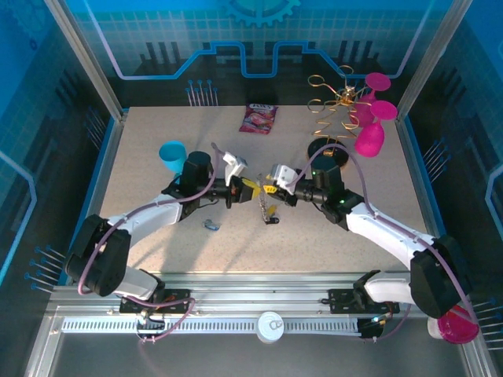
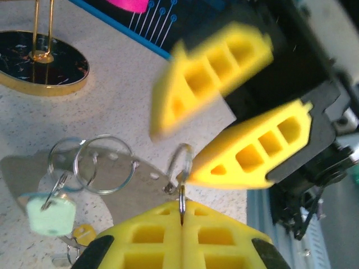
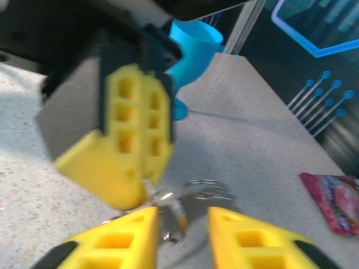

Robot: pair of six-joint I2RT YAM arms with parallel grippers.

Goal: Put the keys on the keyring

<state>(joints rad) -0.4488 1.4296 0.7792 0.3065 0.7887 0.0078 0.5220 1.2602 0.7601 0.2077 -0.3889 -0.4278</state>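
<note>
At lower centre, left gripper (image 2: 182,208): clamped together on keyring (image 2: 180,159)
Right gripper (image 3: 182,218): fingers apart, straddled the ring
Keys (image 2: 51,212): seen lower left
Needed: steady clamp, slow pinch

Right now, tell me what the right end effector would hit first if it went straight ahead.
Likely the metal ring between its open fingers, pinched by the left end effector just beyond; depth is unclear.

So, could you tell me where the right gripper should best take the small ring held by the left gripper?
Likely its free arc, beyond the shut left gripper. The small ring is thin wire pinched at one end, so the open right gripper should come from the opposite side and close across its flat faces.
</note>
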